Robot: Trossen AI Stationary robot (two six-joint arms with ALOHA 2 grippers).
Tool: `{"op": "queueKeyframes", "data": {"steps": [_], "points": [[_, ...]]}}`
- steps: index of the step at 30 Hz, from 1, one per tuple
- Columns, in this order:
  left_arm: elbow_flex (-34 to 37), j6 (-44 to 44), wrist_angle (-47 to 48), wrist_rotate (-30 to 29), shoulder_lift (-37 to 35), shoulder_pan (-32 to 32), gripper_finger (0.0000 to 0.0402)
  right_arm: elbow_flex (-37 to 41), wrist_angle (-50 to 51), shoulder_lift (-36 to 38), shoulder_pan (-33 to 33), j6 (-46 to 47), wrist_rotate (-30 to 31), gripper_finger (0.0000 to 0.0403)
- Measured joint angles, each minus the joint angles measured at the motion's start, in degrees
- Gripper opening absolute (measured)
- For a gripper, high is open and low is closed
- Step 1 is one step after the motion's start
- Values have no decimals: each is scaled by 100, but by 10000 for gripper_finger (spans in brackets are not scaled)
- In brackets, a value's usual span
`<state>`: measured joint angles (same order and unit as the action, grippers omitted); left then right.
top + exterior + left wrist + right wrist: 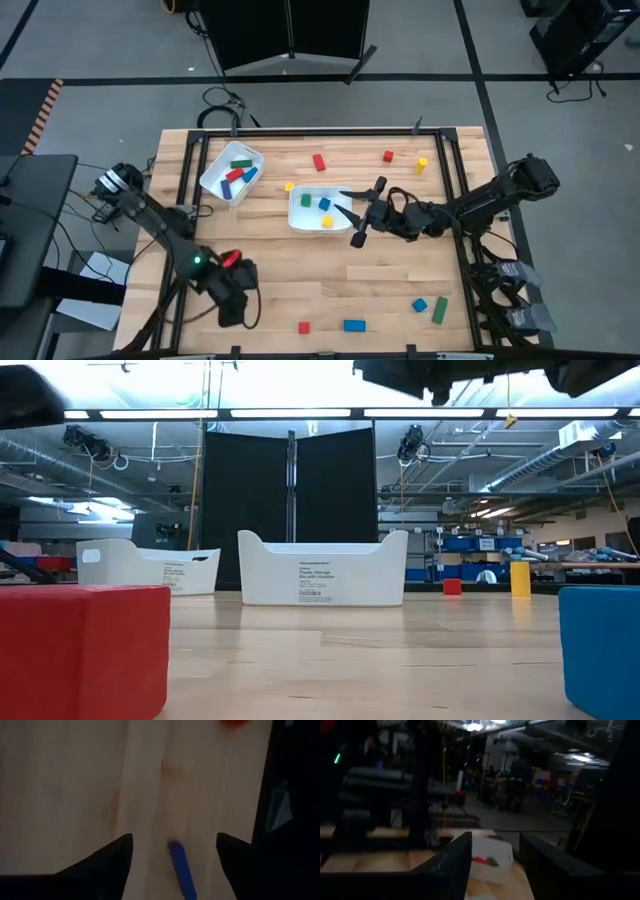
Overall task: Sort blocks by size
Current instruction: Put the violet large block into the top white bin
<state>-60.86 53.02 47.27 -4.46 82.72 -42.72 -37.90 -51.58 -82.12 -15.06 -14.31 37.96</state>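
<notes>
High view: the blocks lie scattered over a pale, plank-grained wooden table [300, 285]. They are small, solid-coloured, hard-edged pieces. A red block [319, 162], a second red cube [388, 156] and a yellow cylinder [422, 163] sit toward the far edge. A small red cube [304, 327], a blue bar [354, 325], a blue cube [420, 305] and a green bar [440, 310] lie along the near edge.

Two white, smooth-walled plastic trays hold further pieces. The centre tray [296, 209] contains green, blue and yellow cubes. The left tray [212, 176], set at an angle, contains longer green, red and blue bars.

Right gripper [349, 213]: it hangs above the right rim of the centre tray, its two dark tapered fingers spread apart with nothing between them. The tray's cubes lie well below the fingertips, toward the left arm.

Left gripper [233, 305]: it is positioned near the front left corner of the table, well apart from both trays. In the left wrist view its fingers [105, 862] stand apart over bare wood, and a blue strip [181, 869] shows in the gap; what it is cannot be told.

Low view: a red block [82, 650] and a blue block [600, 645] fill the foreground.
</notes>
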Motion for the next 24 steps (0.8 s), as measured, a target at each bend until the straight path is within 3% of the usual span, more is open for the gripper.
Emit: {"op": "queueKeyframes", "data": {"steps": [11,24], "points": [[-4,1895,-26,274,801,-897,308,-3,-18,-16,-18,-26,17,200],[-2,2144,-249,281,1845,-1066,305,-3,-22,-16,-14,-26,17,199]]}}
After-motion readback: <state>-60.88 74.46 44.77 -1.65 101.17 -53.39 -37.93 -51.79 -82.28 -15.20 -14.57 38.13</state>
